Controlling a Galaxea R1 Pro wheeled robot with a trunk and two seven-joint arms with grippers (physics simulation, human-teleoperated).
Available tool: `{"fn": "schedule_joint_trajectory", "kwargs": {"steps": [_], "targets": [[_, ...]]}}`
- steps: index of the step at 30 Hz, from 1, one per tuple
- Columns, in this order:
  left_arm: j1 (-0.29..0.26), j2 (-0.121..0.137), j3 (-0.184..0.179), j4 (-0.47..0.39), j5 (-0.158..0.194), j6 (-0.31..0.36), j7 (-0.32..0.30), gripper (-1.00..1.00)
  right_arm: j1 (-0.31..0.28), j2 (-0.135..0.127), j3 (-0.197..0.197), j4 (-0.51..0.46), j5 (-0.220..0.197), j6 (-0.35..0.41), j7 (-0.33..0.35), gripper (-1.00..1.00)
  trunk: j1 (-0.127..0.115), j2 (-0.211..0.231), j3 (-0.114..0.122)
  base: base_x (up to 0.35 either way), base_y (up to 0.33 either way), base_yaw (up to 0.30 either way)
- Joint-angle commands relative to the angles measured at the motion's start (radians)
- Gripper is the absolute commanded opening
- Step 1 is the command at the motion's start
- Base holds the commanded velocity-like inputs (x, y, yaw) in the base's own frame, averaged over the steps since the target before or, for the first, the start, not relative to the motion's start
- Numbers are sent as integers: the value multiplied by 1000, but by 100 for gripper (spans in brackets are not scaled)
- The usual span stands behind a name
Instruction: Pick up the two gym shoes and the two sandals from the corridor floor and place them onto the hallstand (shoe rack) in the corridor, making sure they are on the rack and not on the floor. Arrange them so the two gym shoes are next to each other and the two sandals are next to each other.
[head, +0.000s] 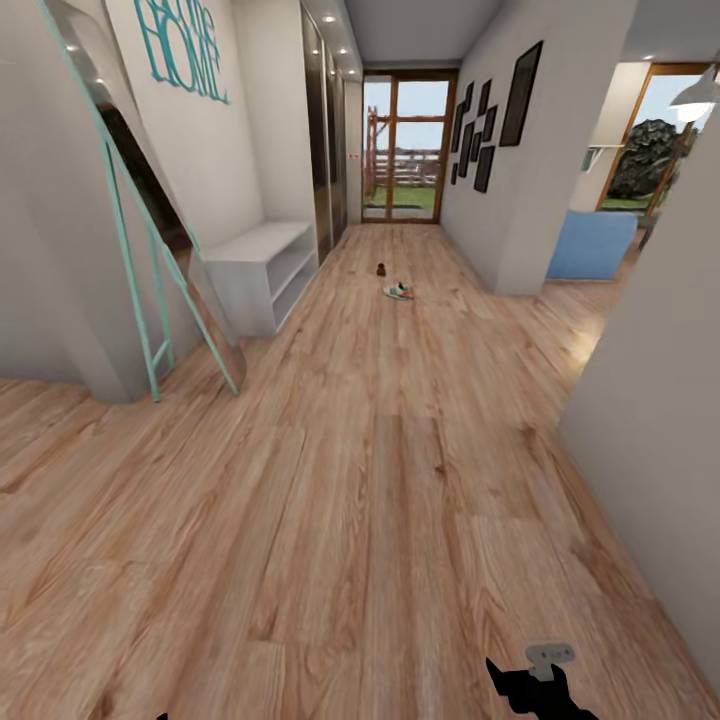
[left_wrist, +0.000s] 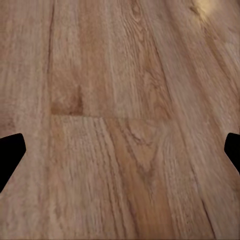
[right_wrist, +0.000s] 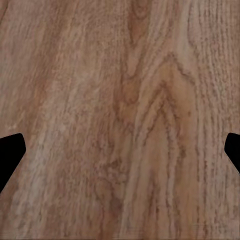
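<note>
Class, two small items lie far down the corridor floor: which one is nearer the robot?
The pale green-striped gym shoe; the small dark brown item lies beyond it.

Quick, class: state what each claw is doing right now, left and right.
Left claw: open, empty, above the corridor floor.
Right claw: open, empty, above bare floor planks.

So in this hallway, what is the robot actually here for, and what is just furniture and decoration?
Part of the job:
- gym shoe, far down the corridor floor
- small brown item behind it, likely a sandal, too small to tell
- low white bench-cabinet

Just around:
- leaning mirror with teal frame
- teal HOME lettering
- dark picture frames
- glass door
</note>
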Motion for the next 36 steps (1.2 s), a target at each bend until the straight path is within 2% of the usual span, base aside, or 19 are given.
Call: {"fn": "schedule_joint_trajectory", "kwargs": {"steps": [1,21,36], "targets": [[-1,-1,3,1,3,-1,-7,100,-1,0,8,1,-10,-3,4,100,0,0,-1,338,78,0],[-1,-1,9,1,3,-1,-7,100,-1,0,9,1,-9,-3,4,100,0,0,16,337,78,0],[-1,0,9,2,3,-1,-7,100,-1,0,9,1,-9,-3,4,100,0,0,17,337,76,0]]}}
